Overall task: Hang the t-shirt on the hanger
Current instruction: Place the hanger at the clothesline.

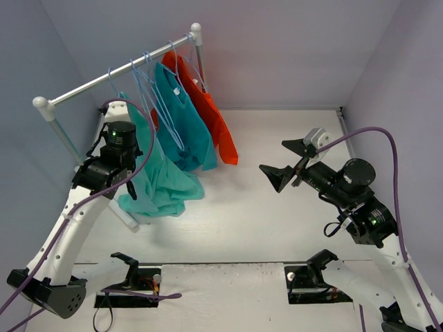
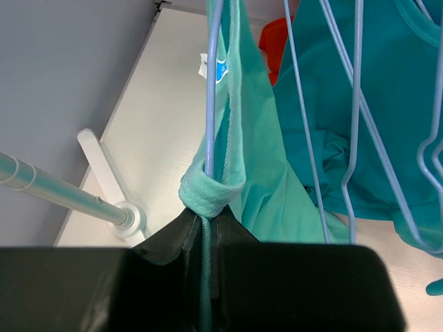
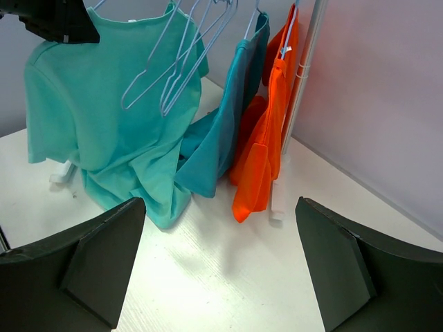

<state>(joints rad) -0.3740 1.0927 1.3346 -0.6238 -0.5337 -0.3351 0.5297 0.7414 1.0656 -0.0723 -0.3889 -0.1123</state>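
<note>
T-shirt (image 2: 259, 180) neckline sits pinched in left hand (image 2: 206, 228).

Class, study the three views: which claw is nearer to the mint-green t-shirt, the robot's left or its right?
Left. The left claw is shut on a fold of the t-shirt; the right claw is open, well apart to its right, touching nothing.

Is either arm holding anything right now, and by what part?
The left gripper pinches the t-shirt by a rolled hem at the hanger wire. The right gripper is open and empty.
</note>
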